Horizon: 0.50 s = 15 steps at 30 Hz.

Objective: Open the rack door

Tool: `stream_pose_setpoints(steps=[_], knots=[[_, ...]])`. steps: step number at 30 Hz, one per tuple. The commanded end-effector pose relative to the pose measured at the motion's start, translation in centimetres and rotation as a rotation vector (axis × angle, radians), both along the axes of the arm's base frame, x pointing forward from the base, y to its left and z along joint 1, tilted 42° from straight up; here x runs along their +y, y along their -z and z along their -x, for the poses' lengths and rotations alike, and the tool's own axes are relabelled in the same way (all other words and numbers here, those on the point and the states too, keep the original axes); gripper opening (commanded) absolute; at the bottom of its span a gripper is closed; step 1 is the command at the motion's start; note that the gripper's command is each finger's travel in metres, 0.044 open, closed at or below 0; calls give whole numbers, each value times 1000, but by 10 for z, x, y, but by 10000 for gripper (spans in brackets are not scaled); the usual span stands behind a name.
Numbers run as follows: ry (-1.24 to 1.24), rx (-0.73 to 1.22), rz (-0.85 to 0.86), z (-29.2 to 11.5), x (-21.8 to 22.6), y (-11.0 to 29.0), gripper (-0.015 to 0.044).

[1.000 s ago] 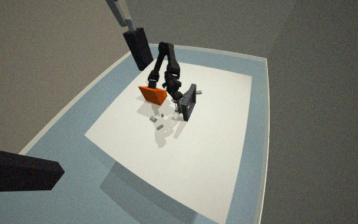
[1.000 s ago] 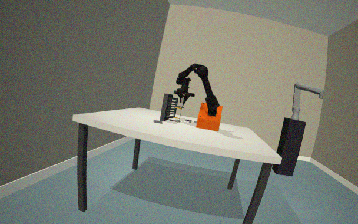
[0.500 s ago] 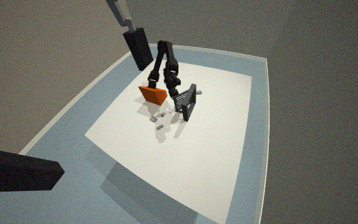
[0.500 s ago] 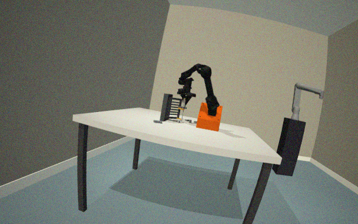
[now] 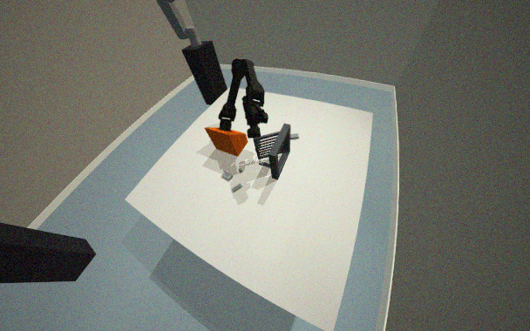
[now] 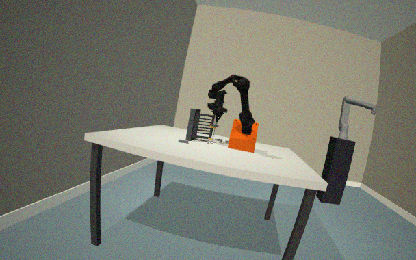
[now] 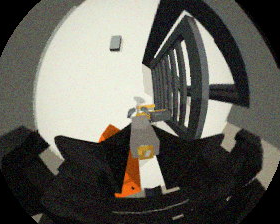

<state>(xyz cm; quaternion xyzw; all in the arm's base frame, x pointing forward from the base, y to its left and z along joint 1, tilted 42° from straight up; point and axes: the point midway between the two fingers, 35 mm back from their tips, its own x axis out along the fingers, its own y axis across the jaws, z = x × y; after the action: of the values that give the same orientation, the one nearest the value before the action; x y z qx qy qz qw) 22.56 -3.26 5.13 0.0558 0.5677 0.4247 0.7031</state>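
The dark rack frame (image 5: 281, 145) (image 6: 192, 124) (image 7: 243, 90) stands upright on the table. Its slatted door (image 5: 266, 147) (image 6: 204, 126) (image 7: 196, 75) is swung out from the frame at a wide angle toward the orange base; the exact angle cannot be read. The upright grey handle (image 7: 143, 131) is at the door's free edge, with a yellow square on its end. My black gripper (image 5: 254, 136) (image 6: 217, 121) (image 7: 144, 139) comes down from above and is shut on the handle, one finger on each side. The handle's lower part is partly hidden, and its turn relative to the door is hard to tell.
The orange base (image 5: 227, 141) (image 6: 243, 140) (image 7: 133, 174) stands near the door's free edge. Small grey blocks (image 5: 236, 187) (image 6: 183, 141) (image 7: 115, 43) lie on the table (image 5: 320, 196) (image 6: 141, 150). A grey arm on a black pedestal (image 5: 207, 74) (image 6: 338, 167) stands beyond the table edge.
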Motion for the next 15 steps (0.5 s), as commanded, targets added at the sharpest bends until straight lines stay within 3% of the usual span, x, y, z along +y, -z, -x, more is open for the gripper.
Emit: stream_pose_setpoints(steps=[1,15], knots=[[68,55,-3,3,8,-7,16],[226,196,-4,8,30,-27,16]])
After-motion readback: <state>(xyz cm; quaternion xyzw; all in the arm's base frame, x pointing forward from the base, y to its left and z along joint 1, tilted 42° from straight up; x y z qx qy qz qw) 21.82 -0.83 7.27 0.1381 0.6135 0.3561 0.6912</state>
